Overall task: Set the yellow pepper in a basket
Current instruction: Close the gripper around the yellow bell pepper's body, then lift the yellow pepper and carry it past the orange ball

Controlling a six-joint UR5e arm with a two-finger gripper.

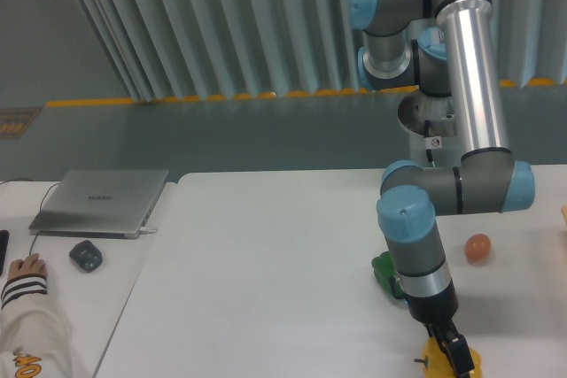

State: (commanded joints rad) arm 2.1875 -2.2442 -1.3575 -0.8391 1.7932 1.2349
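The yellow pepper (436, 364) lies at the very bottom edge of the camera view on the white table (266, 272), partly cut off by the frame. Its small dark stem points left. My gripper (450, 353) is tilted over it. A dark finger (459, 353) crosses the front of the pepper, and the jaws are open above it. No basket shows clearly; only a tan sliver (563, 214) sits at the right edge, and I cannot tell what it is.
A green pepper (384, 270) lies just behind my forearm on the left. An orange ball (478, 247) rests to the right. On the desk at far left are a closed laptop (102, 201), a mouse (85, 256) and a person's hand (25, 273).
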